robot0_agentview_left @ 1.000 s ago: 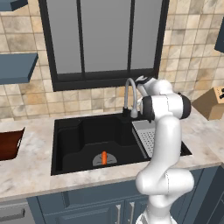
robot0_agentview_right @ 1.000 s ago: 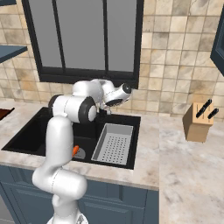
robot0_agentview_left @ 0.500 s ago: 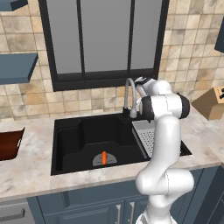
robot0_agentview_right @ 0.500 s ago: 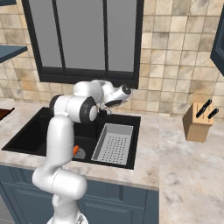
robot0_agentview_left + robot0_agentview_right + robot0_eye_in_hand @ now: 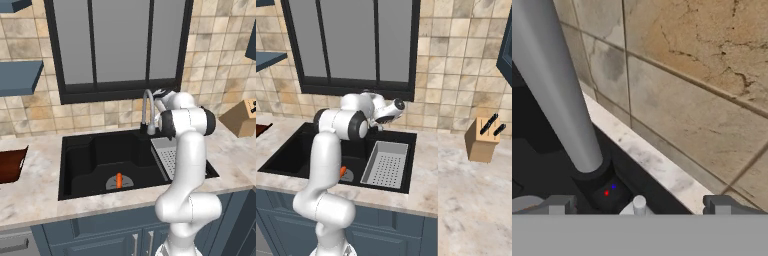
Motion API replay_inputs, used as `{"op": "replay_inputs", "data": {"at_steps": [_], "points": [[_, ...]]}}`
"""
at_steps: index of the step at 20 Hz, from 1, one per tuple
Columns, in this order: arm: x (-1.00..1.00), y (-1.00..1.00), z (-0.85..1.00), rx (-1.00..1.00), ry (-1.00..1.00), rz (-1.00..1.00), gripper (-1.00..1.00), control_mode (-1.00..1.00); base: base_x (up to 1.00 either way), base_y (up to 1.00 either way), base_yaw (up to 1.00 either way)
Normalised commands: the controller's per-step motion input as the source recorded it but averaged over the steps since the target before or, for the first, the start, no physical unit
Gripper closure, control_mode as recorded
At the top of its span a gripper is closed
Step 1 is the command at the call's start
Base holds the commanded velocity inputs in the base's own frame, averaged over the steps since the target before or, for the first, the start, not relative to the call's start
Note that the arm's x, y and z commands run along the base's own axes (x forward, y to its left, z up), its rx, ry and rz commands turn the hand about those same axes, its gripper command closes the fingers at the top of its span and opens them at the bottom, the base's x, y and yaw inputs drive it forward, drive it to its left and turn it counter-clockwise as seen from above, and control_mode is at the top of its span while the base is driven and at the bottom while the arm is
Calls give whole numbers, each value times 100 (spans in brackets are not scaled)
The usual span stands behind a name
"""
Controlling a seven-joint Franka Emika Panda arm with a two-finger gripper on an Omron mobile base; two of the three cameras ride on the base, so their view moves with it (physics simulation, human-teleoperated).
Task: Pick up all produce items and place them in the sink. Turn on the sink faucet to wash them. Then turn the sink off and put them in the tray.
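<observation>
From the left base: carrot [image 5: 119, 180] lying on the drain of the sink [image 5: 80, 165], ready for washing; tray [image 5: 11, 165] far left on the counter
From the right base: gripper [image 5: 397, 105] reaching behind the faucet [image 5: 146, 107]
At the hand: jaws wide, holding nothing, straddling the lever [image 5: 639, 204] at the faucet base, probably to switch water on

Beige tiled wall [image 5: 30, 110], dark-framed window [image 5: 117, 45], marble counter [image 5: 466, 195], blue cabinets [image 5: 100, 237].
</observation>
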Motion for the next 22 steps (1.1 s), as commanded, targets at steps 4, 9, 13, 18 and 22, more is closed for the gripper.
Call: {"op": "replay_inputs", "data": {"at_steps": [4,9,13,18,22], "points": [[3,11,-14,0,0,0,-100,-100,0,0,0],[3,7,-9,0,0,0,100,-100,0,0,0],[5,5,-7,0,0,0,100,-100,0,0,0],[6,2,-1,0,0,0,100,-100,0,0,0],[0,0,0,0,0,0,100,-100,0,0,0]]}}
